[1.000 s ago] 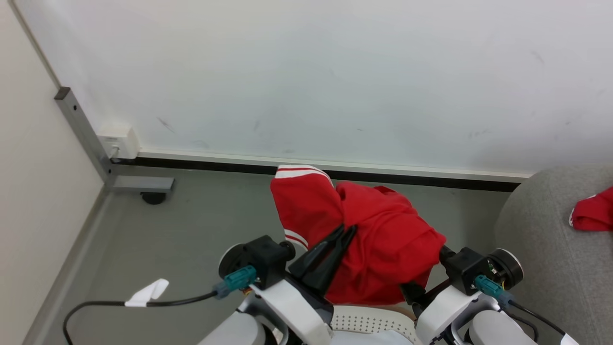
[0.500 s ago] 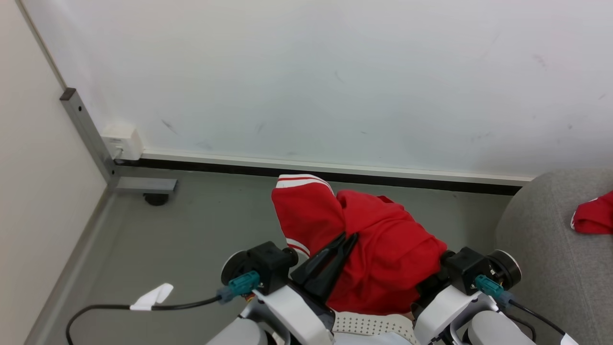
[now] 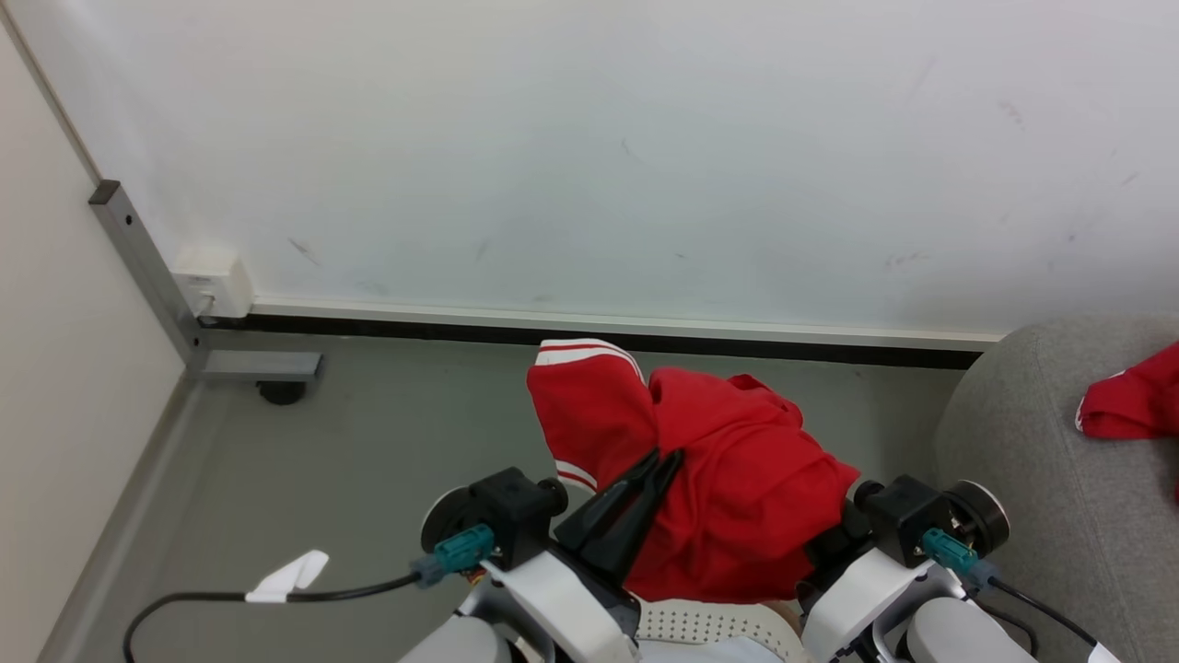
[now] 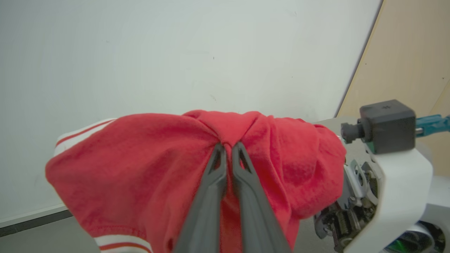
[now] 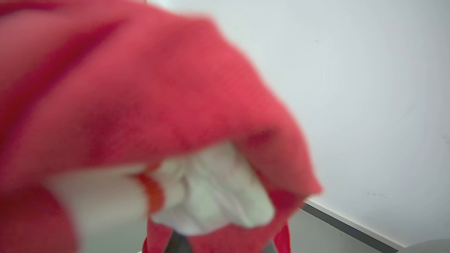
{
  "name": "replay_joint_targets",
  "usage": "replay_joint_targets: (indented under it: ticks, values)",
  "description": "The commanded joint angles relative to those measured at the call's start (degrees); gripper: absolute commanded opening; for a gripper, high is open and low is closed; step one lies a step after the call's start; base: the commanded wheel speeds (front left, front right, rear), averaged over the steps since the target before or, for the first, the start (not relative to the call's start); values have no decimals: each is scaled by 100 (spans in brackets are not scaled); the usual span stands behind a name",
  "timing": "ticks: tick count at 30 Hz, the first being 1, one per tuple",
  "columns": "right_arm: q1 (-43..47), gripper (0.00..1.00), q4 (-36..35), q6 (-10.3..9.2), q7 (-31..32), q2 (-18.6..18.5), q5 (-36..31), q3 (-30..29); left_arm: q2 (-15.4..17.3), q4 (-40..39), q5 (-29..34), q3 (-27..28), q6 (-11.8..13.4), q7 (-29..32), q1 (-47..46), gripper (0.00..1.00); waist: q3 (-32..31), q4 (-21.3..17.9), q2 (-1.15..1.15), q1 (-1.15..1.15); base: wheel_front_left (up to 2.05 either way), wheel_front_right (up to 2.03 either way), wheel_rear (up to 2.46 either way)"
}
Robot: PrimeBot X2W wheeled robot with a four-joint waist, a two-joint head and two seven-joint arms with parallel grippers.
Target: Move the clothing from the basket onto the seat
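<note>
Grey floor (image 3: 350, 460), white wall (image 3: 589, 166); left pincer (image 3: 668, 458) tight on red clothing (image 3: 737, 479); right pincer (image 3: 834, 545) state unclear.

Even, bright, soft lighting is seen, with faint shadows; the red garment (image 5: 140, 105) is rendered blurred at close range.

Above the basket (image 3: 709, 622), the clothing (image 3: 737, 479), left of the seat (image 3: 1032, 479); on the seat, another garment (image 3: 1128, 405); behind, the wall (image 3: 589, 138).
</note>
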Motion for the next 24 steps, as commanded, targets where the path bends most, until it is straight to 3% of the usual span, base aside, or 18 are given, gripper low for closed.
replay_joint_targets:
  ticks: [1,11,22,24]
  values:
    - [79,0,-35,-4,0,-27,58,-35,39,-21,-53,18,9,-40,57,0,2,-11,0,0,0,0,0]
    - [147,0,-200,-4,0,-76,137,-273,60,-64,-129,42,15,-65,81,0,41,-129,0,0,0,0,0]
    - [206,0,-460,-4,0,-55,330,-528,95,-119,-162,28,34,-82,70,0,117,-546,0,0,0,0,0]
    - [223,0,-532,-4,0,-59,357,-598,92,-143,-171,11,0,-104,70,69,130,-662,0,0,0,0,0]
